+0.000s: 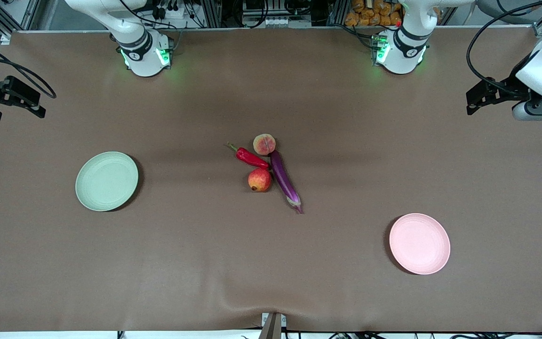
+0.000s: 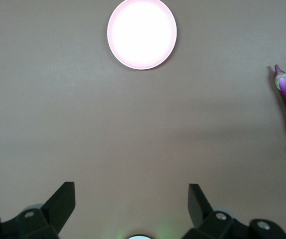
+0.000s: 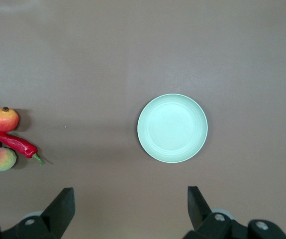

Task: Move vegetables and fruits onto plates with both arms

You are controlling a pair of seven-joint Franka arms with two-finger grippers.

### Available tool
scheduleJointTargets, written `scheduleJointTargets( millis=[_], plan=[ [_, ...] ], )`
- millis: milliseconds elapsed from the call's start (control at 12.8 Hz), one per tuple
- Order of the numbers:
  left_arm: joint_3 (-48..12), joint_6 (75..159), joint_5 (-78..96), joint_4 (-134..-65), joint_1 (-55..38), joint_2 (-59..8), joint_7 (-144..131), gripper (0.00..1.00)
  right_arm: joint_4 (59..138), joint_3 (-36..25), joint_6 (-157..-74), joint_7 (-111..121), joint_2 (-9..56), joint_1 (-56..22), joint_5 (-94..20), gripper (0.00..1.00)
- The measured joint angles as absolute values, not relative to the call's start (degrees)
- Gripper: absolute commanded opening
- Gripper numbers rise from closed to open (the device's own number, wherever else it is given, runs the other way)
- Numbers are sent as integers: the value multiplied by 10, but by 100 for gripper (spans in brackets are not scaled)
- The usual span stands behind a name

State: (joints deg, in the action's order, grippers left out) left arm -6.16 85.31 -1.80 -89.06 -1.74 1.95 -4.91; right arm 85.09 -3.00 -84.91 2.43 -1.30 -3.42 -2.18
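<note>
Plates are sitting well apart and bare: the green plate (image 1: 107, 181) toward the right arm's end of the table, the pink plate (image 1: 419, 243) toward the left arm's end and nearer the front camera. Between them the 4 pieces are lying in 1 tight cluster. The eggplant (image 1: 285, 181) is stretching its long axis from the peach (image 1: 264, 144) down toward the front camera, stem cap nearest the camera. The chili (image 1: 250, 157) is lying beside it, above the pomegranate (image 1: 259, 180). The left gripper (image 2: 132, 199) is hanging high over the table's edge at its own end, fingers spread wide; the right gripper (image 3: 131, 201) likewise. Both are looking about equally far off, each waiting.
</note>
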Motion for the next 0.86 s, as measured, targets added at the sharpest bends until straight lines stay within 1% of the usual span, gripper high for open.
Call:
scheduleJointTargets(
  millis=[861],
  plan=[
    [-62,853,-18,-877,-18,16,-49,100,851,-31,-844,25,-13,-31,-22,100]
  ],
)
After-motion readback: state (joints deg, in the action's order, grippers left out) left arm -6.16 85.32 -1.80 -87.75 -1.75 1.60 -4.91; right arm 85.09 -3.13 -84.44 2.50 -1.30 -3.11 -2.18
